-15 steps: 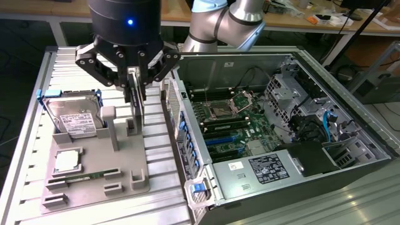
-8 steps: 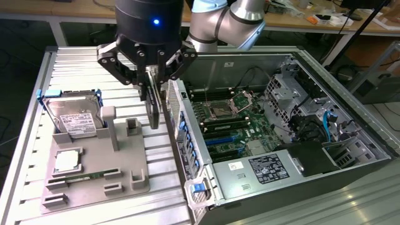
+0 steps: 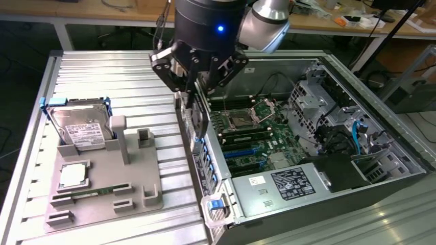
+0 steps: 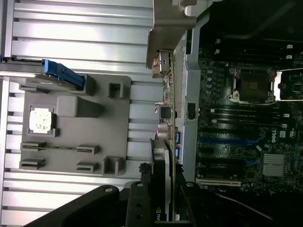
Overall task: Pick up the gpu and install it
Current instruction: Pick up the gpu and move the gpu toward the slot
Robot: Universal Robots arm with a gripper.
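We see a ribbed metal table [image 3: 102,66] carrying an open computer case [image 3: 381,184] on the exterior view's right and a grey parts tray [image 3: 102,196] on its left. Inside the case lies the motherboard [image 3: 252,138]. On the tray, a hard drive [image 3: 85,127] with blue rails stands tilted in its holder. Nearer the camera on the tray we note a processor [image 3: 73,175] and a slim green memory stick [image 3: 92,193]. The gripper [image 3: 195,94] is closed on the gpu [image 3: 197,120], clamping its upper edge. The card hangs on edge, off the tray, over the case wall that faces the tray, beside the motherboard.
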